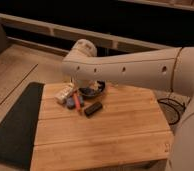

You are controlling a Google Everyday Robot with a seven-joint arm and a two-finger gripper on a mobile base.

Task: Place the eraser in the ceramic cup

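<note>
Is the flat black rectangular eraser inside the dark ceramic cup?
No, the eraser lies on the wooden tabletop in front of the cup, with the gripper close by that cup.
</note>
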